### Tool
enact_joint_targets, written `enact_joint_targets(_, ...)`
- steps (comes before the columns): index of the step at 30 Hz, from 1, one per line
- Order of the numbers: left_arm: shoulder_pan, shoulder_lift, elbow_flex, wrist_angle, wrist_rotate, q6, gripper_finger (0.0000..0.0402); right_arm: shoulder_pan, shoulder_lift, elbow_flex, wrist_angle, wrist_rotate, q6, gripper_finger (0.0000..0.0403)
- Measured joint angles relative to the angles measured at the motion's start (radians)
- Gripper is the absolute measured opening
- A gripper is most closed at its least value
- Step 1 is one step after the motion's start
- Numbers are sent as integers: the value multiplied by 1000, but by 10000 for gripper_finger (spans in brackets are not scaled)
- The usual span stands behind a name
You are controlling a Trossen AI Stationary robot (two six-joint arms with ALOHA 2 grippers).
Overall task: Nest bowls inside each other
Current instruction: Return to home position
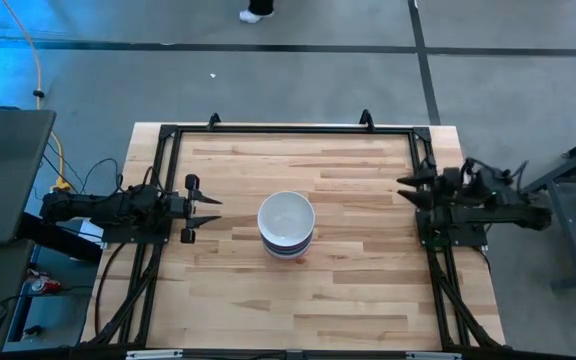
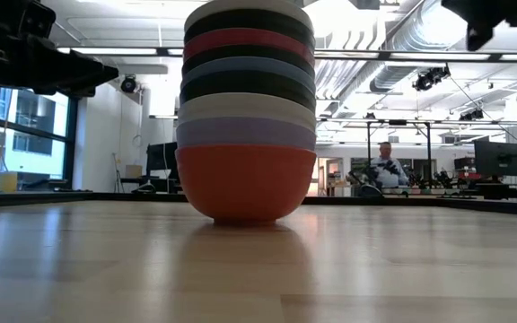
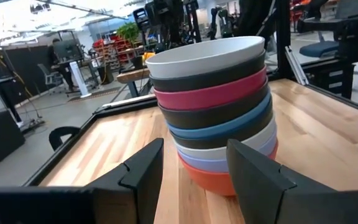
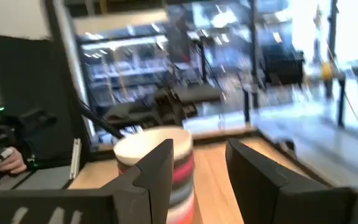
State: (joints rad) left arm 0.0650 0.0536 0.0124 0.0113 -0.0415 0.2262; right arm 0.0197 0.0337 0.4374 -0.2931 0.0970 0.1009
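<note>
Left gripper (image 1: 213,210): fingers (image 3: 143,171) partly apart, holding nothing, touching nothing. It sits at 9 o'clock of the bowl stack (image 1: 286,228), near but clear of it, with bare wood between. Right gripper (image 1: 406,192): fingers (image 4: 157,168) also apart and empty, out by the table edge at about 2-3 o'clock of the stack, well apart from it.

The stack stands upright at the centre of the table (image 1: 348,290). Nine bowls are nested, from the top: white bowl (image 3: 204,53), black, magenta bowl (image 3: 213,96), black, blue, black, white, lavender, with the red bowl (image 2: 245,184) at the bottom on the wood.

A black frame (image 1: 288,130) runs along the table edges. There is open wood all round the stack, widest toward 3 and 9 o'clock.
</note>
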Motion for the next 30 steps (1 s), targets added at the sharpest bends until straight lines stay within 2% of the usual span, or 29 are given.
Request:
enact_joint_targets(3, 0, 0, 0, 0, 0, 11, 163, 0, 2, -102, 154, -34, -76, 140)
enact_joint_targets(11, 0, 0, 0, 0, 0, 12, 163, 0, 2, -335, 444, -42, -126, 140)
enact_joint_targets(17, 0, 0, 0, 1, 0, 10, 163, 0, -2, -424, 589, -45, -122, 140)
enact_joint_targets(25, 0, 0, 0, 1, 0, 9, 163, 3, -2, -428, 545, -80, -71, 140)
enact_joint_targets(30, 0, 0, 0, 1, 0, 9, 163, 3, -2, -428, 451, -105, -31, 140)
